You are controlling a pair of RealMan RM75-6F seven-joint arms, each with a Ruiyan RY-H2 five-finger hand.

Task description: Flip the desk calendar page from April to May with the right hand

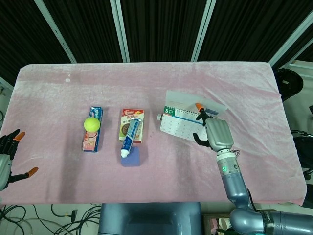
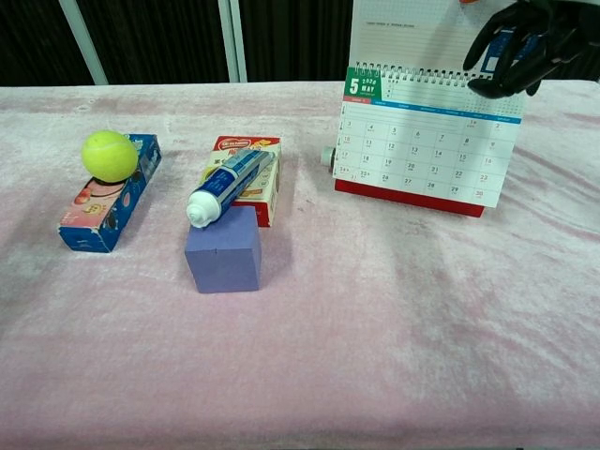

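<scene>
At table's right-centre, on pink velvety cloth [image 1: 234,83], the desk calendar [image 2: 427,141] stands on its red base w/ May facing front. Right hand [image 1: 213,132] is raised over the spiral top, fingers curled at the lifted April page [image 2: 408,33]; grasp can't be told. Left hand [image 1: 7,159] hangs splayed off the near-left edge. Bare cloth lies in front.

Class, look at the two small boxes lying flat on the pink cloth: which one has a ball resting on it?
The blue box at far left carries the yellow-green tennis ball. The red-and-cream box beside it instead has a toothpaste tube leaning across it onto a purple block.
</scene>
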